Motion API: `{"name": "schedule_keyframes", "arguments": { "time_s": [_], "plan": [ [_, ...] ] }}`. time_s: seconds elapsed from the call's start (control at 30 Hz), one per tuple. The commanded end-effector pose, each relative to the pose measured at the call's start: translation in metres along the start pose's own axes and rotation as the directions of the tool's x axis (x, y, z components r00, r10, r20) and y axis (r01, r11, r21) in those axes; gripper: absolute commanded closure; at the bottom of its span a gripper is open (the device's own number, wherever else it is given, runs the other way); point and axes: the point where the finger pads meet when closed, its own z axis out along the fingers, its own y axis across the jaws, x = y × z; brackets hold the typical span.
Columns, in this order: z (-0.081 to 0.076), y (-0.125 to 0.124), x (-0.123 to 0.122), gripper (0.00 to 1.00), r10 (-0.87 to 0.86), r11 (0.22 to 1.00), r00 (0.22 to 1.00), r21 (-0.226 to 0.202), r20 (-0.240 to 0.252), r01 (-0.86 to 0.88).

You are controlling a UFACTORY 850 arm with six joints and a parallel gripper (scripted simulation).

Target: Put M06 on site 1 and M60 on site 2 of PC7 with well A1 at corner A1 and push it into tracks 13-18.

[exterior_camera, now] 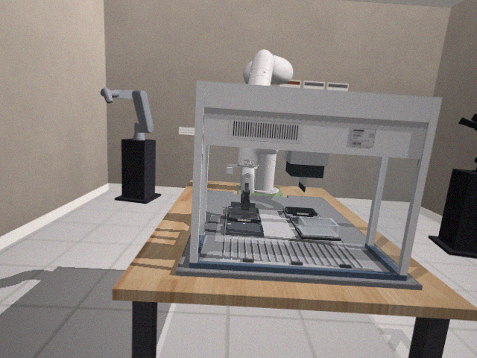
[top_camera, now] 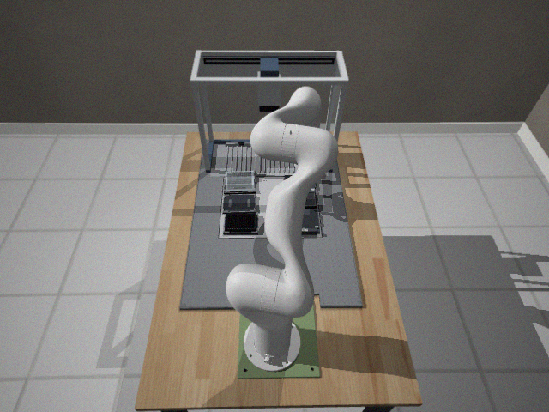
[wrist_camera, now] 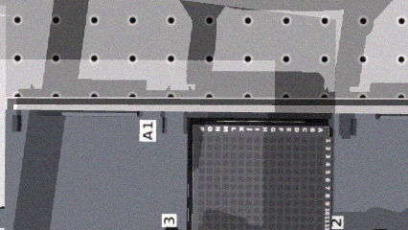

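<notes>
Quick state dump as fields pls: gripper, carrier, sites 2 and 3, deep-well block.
gripper: open, holding nothing, above the carrier
carrier PC7: on the apron, not in the rails
site 2: 384-well plate in it, looks flat
site 3: bare, A1 label visible at its corner
clear deep-well block: in the nest farthest from the arm's base
site 1: partly in the wrist view, looks bare

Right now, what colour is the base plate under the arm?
Light green, seen best in the top view: the base plate.
</notes>
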Motion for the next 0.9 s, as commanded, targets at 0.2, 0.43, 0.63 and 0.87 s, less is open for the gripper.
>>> {"name": "schedule_keyframes", "arguments": {
  "time_s": [0.2, 0.43, 0.63, 0.87],
  "plan": [
    [-0.014, -0.001, 0.0, 0.0, 0.0, 1.0, 1.0, 0.003, -0.001, 0.0],
    [-0.025, -0.001, 0.0, 0.0, 0.0, 1.0, 1.0, 0.003, -0.001, 0.0],
    [-0.035, -0.001, 0.0, 0.0, 0.0, 1.0, 1.0, 0.003, -0.001, 0.0],
    [-0.044, -0.001, 0.0, 0.0, 0.0, 1.0, 1.0, 0.003, -0.001, 0.0]
  ]
}}
